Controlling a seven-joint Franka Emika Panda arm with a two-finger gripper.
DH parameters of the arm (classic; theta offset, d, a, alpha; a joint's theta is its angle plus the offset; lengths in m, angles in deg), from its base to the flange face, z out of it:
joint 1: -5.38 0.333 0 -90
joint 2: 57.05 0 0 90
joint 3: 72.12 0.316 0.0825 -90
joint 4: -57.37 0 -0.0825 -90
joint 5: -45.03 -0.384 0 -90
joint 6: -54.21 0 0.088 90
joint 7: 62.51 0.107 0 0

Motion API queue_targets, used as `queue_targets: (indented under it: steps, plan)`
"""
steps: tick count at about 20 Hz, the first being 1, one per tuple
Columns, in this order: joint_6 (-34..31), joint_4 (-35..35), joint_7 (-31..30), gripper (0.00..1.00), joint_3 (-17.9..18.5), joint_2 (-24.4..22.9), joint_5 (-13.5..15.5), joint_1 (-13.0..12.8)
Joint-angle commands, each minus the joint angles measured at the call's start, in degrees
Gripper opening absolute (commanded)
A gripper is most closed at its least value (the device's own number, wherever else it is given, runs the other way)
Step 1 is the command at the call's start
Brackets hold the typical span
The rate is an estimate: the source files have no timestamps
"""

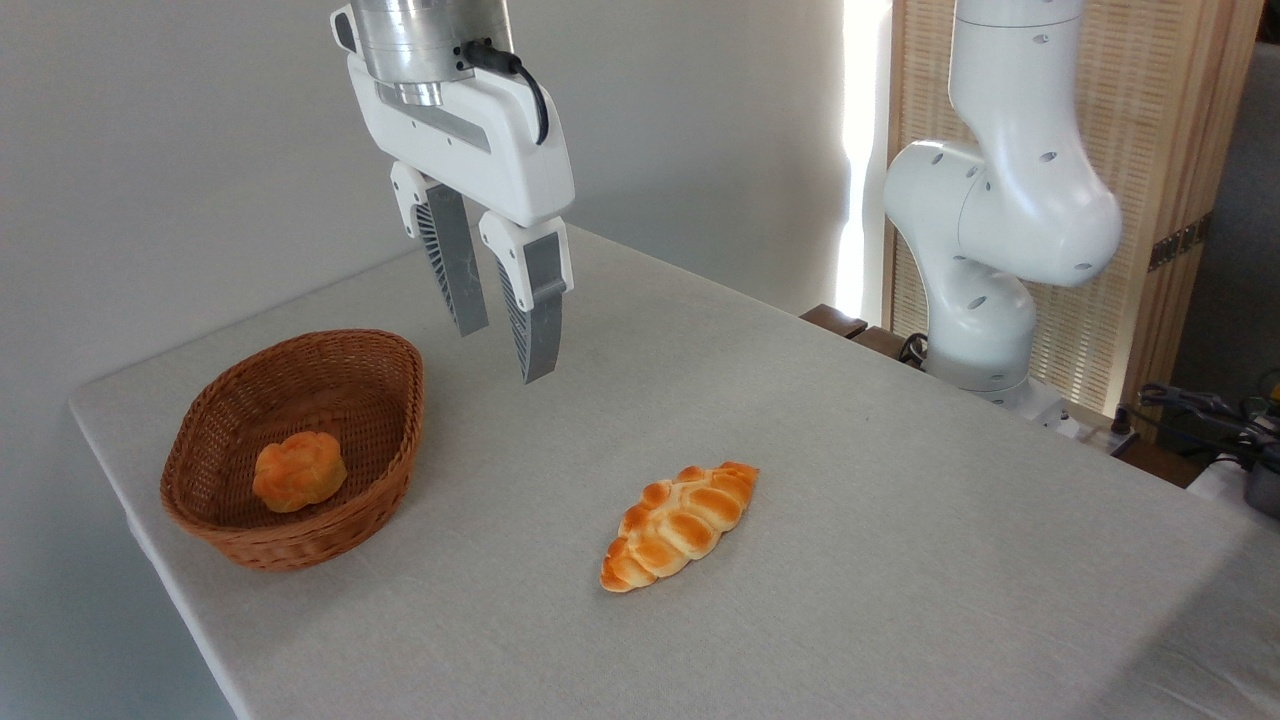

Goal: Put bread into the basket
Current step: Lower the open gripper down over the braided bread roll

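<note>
The bread (680, 524), a long braided golden-orange loaf with pointed ends, lies flat on the table near the middle. To its left stands the oval brown wicker basket (390, 440), with a small round orange bun (298, 472) inside it. My gripper (504, 354) hangs open in the air, above the table between the basket and the bread, closer to the basket's right end. Nothing is between its grey fingers (531, 310).
The grey cloth-covered table (900, 560) has its left edge just beyond the basket. The arm's white base (985, 250) stands at the back right, in front of a wooden slatted screen (1170, 180). Cables and gear (1220, 420) lie at the far right.
</note>
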Motion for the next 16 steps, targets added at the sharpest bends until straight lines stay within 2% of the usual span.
queue_targets:
  steps: [1, 11, 14, 16]
  plan:
    - [-1.38, -1.67, -0.70, 1.00, 0.57, 0.56, 0.86, -0.15]
    - [-1.74, 0.17, -0.70, 1.00, 0.57, 0.03, 0.86, 0.46]
    - [0.97, 5.51, -0.61, 1.00, 0.66, -2.33, 0.68, 1.08]
    - [5.10, 11.83, -0.43, 1.00, 0.74, -5.31, 0.24, 1.17]
